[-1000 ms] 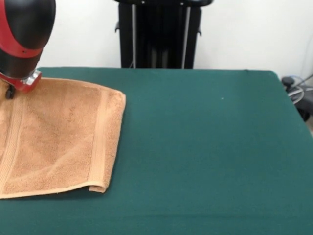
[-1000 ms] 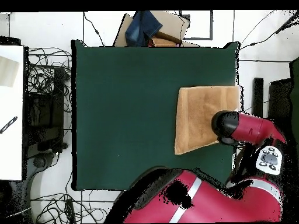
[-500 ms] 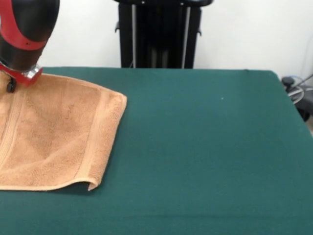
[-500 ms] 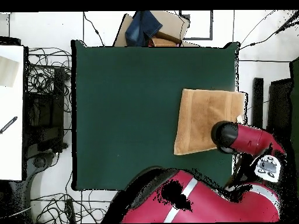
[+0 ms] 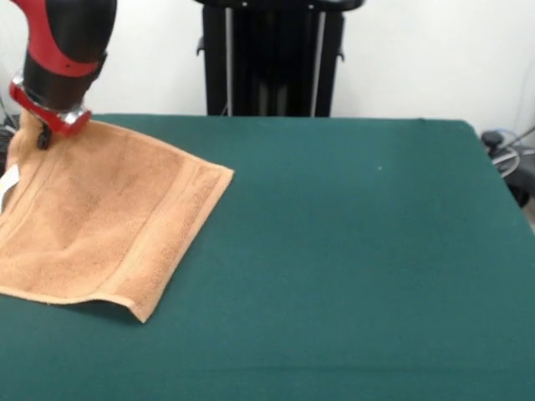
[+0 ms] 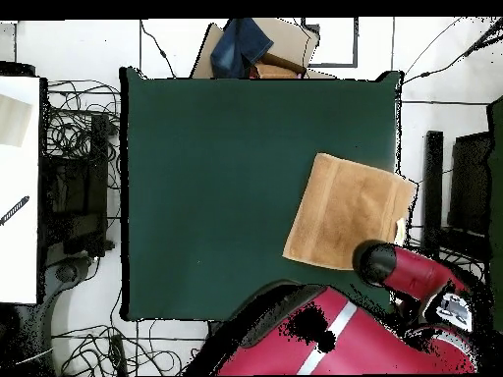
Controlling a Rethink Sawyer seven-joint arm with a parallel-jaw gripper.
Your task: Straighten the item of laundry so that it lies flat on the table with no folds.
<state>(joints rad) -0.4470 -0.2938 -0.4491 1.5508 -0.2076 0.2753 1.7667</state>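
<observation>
Gripper (image 5: 42, 138) on towel (image 5: 109, 217) corner, fingertips hidden

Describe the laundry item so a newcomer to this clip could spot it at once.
In the front view, start from the dark green table and look to its left side. Under the red and black arm lies the orange-tan terry towel, the only cloth there, with woven band stripes near its ends.

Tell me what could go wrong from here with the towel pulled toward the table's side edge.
1. The towel sits rotated, one corner reaching past the table's side edge in the overhead view; more pulling that way could drag it off.
2. In the front view its near corner curls up off the felt; it may tuck under as a fold.
3. The gripper meets only the far corner, so the cloth could pivot again instead of spreading flat.
</observation>
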